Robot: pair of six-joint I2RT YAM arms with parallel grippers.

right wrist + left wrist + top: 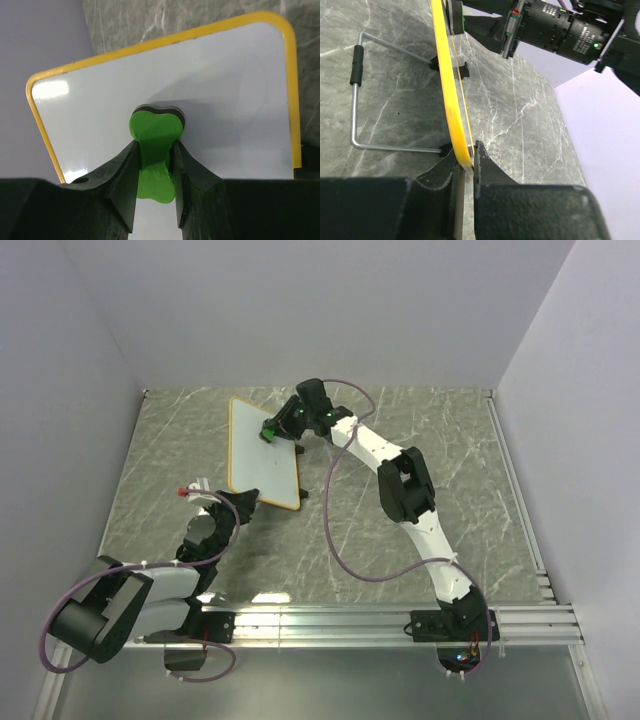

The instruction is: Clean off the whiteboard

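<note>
The whiteboard (262, 455) is white with a yellow rim and stands tilted on the table. My left gripper (243, 506) is shut on its near rim (451, 110), seen edge-on in the left wrist view. My right gripper (275, 428) is shut on a small green eraser (156, 150) and presses it against the board's white face (225, 100). The board's face looks blank in the right wrist view.
The board's wire stand (355, 100) with a black sleeve sticks out behind it. A small red and white part of my left arm shows left of the board. Grey walls close the table on three sides, and a metal rail (400, 622) runs along the near edge.
</note>
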